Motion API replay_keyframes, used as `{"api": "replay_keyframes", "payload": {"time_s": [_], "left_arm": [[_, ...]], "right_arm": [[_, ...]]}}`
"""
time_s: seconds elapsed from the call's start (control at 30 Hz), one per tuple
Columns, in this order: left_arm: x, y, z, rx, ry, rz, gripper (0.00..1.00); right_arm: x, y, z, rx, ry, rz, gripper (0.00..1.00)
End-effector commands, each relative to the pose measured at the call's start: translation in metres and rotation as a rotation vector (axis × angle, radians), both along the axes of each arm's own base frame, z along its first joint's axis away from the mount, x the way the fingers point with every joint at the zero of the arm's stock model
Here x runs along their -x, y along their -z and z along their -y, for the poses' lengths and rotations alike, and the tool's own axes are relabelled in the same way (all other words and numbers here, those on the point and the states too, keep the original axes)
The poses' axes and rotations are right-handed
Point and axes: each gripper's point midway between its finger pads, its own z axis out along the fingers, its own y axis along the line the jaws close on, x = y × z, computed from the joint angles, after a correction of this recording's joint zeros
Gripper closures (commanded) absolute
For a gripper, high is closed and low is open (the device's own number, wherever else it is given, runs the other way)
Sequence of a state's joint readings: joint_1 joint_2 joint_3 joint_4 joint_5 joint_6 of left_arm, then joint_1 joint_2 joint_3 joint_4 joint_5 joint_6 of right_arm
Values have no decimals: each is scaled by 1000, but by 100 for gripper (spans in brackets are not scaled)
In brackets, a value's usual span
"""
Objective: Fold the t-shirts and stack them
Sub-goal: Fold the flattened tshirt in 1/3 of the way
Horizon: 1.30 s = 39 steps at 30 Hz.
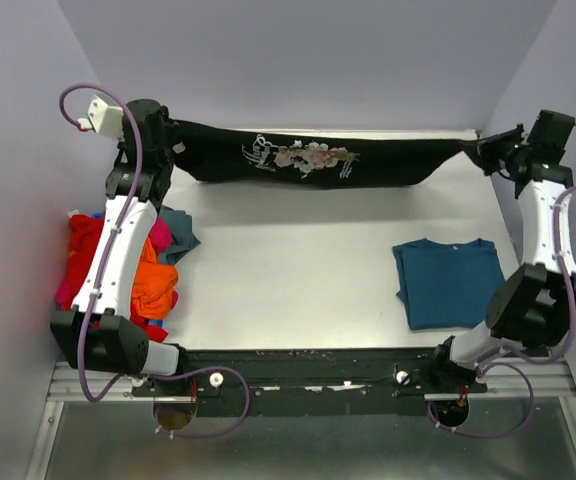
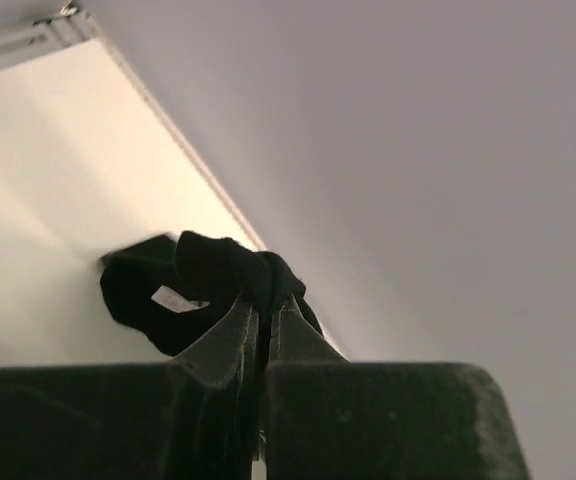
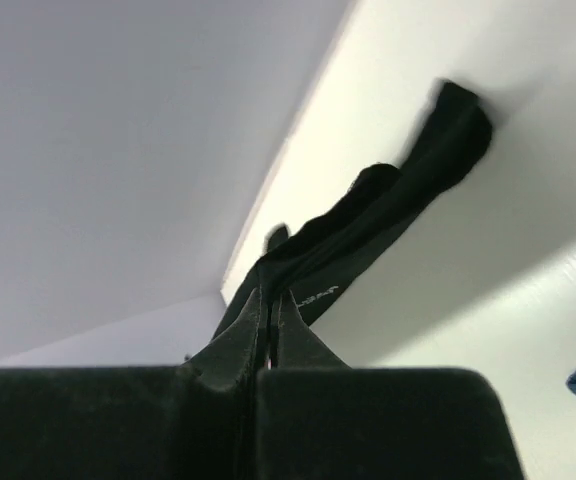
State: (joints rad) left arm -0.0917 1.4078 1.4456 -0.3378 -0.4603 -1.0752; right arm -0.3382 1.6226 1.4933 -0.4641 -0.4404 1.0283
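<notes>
Black rose-print shirt (image 1: 308,160) hangs stretched along the table's (image 1: 298,270) 12 o'clock edge, left gripper (image 2: 265,292) pinching one end at 10, right gripper (image 3: 268,296) pinching the other at 2. Looks like the spread-out step. Next it probably needs laying flat, folding, then stacking on the teal shirt (image 1: 448,282) at 4.

a stretched t-shirt (image 1: 308,160) runs along the far edge of the table (image 1: 288,275), left to right — a folded t-shirt (image 1: 448,282) lies near right, a heap of t-shirts (image 1: 154,285) at left.
</notes>
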Motion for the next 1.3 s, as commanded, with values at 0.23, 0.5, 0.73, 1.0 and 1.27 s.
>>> {"api": "replay_keyframes", "payload": {"time_s": [0.23,0.5,0.73,1.0,1.27], "left_arm": [[81,-145,-23,-122,-36,255,100],[9,-122,-27,-120,-47,169,100],[-81,-94,-18,-73,39,114,100],[-126,-156,-4,-20,96,371,100],[-152,-118,2,13,138,380,100]], "right_arm": [[83,-208,-12,255,33,576,99],[42,-195,2,164,45,495,99],[-36,-153,3,-3,-97,433,99],[-90,-215,20,15,-127,598,99],[-120,-166,30,-78,-142,530,99]]}}
